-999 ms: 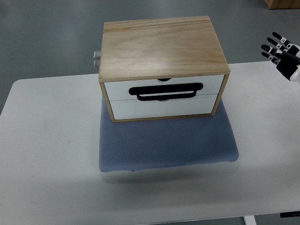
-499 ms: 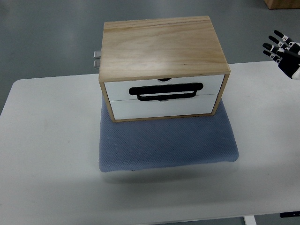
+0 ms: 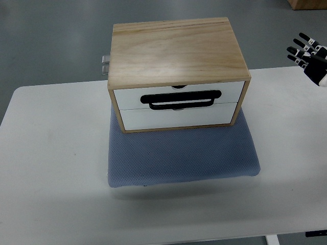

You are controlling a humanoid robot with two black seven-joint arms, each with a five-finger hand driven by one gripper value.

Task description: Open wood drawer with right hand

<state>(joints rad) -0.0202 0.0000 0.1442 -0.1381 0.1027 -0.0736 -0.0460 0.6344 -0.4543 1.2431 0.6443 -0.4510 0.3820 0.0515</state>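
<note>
Pale wood forms the box (image 3: 176,48), which sits on a blue mat (image 3: 181,155) on the white table (image 3: 51,153). Its front carries two white drawers, both shut flush: the upper drawer (image 3: 179,92) and the lower drawer (image 3: 179,116). A black handle (image 3: 181,99) lies across the seam between them; which drawer it belongs to cannot be told. The right hand (image 3: 310,56) is at the right edge, above the far table edge, well apart from the box. Its fingers (image 3: 301,47) are spread wide and hold nothing. The left hand is not in view. The step in hand is judged to be the approach; no contact is made. The next move calls for carrying the hand left and toward the front, hooking the fingers behind the handle, then pulling straight out while the mat keeps the box from sliding.
</note>
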